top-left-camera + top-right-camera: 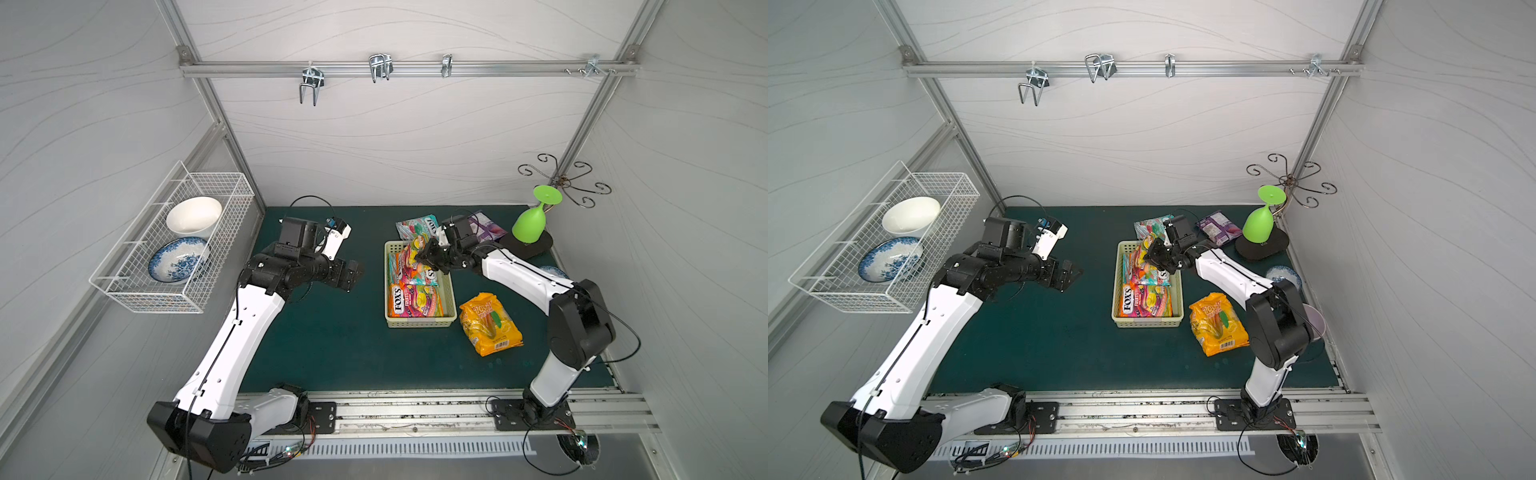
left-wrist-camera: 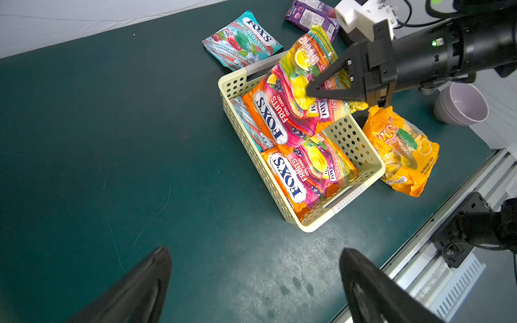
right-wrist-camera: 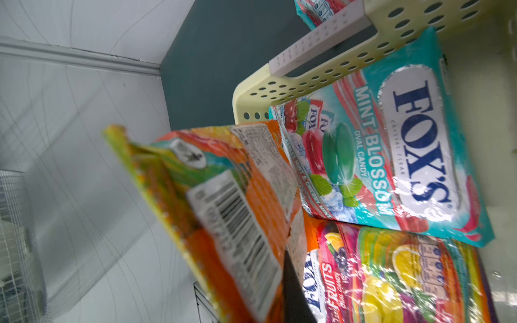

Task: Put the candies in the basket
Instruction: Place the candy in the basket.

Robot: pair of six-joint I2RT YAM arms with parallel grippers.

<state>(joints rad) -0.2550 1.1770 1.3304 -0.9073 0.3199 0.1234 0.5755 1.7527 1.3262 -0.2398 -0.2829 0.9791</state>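
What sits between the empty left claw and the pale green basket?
Nothing: only bare dark green mat separates the left gripper from the basket, as both top views show.

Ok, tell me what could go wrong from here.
1. The right hand holds an orange packet tilted above stacked packets in the basket; dropped here, it may slide over the rim.
2. The basket has only a strip of bare floor left, so the large yellow-orange bag beside it may not fit.
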